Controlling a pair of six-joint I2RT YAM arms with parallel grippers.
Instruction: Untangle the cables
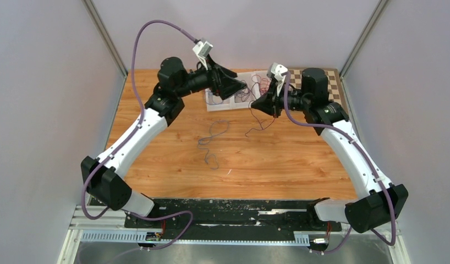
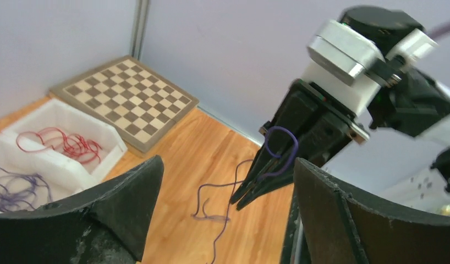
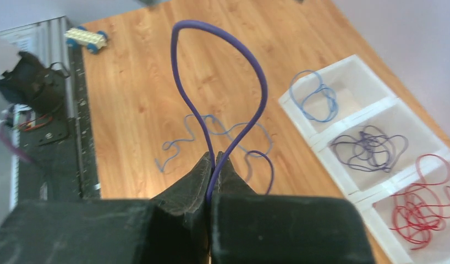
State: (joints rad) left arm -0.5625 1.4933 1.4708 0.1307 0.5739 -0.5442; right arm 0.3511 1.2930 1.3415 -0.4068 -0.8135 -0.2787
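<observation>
Top external view is showing the left gripper (image 2: pixel 227 165) reaching over the white tray (image 3: pixel 352 59) at the far side of the desk (image 1: pixel 278 165). Its jaws are standing wide apart and holding nothing.

Nearer the middle, a thin blue cable (image 1: pixel 212 142) is lying loose in curls on the desk, well apart from the tray.

The tray is keeping three lots, each in its own box: a small blue cable (image 3: pixel 313 96), a dark purple bunch (image 3: pixel 371 147) and a red bunch (image 3: pixel 423 206).

To the right, the right gripper (image 3: pixel 214 159) is pinching a purple cable (image 3: pixel 195 23) tight. A loop is sticking up past its tips, and the long end is hanging down to the desk, near the thin blue cable but apart from it, as far as I can tell.

I think most of the sorting is done. Two cables seem to be waiting: the purple cable, which looks like it belongs with the dark purple bunch, and the thin blue cable on the desk.
</observation>
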